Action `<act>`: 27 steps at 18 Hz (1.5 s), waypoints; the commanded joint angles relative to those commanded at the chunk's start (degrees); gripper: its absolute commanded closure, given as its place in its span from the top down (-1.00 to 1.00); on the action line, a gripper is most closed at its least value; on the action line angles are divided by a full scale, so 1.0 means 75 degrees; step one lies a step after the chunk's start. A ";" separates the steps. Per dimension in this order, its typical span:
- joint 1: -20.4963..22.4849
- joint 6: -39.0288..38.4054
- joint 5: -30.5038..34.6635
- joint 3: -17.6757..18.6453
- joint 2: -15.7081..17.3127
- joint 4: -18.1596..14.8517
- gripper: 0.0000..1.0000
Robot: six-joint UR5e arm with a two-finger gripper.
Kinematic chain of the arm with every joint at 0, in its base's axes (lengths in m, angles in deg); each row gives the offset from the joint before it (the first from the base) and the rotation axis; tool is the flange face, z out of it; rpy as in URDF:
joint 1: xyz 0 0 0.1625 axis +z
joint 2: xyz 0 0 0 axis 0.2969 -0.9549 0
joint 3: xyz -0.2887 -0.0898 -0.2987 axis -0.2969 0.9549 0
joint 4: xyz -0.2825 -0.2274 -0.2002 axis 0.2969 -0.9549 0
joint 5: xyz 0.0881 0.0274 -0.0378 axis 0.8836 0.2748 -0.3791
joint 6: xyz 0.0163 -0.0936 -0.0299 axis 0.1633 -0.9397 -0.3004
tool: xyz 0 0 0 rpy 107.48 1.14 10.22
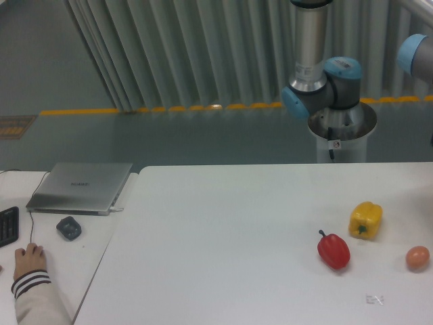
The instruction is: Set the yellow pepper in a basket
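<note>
The yellow pepper (365, 220) lies on the white table (237, 237) at the right, stem end facing front. A red pepper (333, 250) lies just left and in front of it. A small orange-brown egg-like ball (417, 256) sits near the right edge. Only the arm's base and elbow joints (323, 91) show behind the table's far edge. The gripper is out of view. No basket shows in the frame.
A closed silver laptop (81, 186), a dark mouse (68, 227) and a keyboard's corner (8, 226) sit on a second table at the left. A person's hand (29, 261) rests there. A small printed mark (374, 299) lies near the table's front.
</note>
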 joint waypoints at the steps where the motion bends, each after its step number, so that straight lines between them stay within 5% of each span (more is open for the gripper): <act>1: 0.0000 0.0000 0.0012 0.0000 0.0000 0.0000 1.00; 15: -0.0082 -0.0796 0.0350 0.0375 0.0328 -0.0012 1.00; 27: -0.1264 -0.3876 0.0562 0.0726 0.0386 -0.0035 1.00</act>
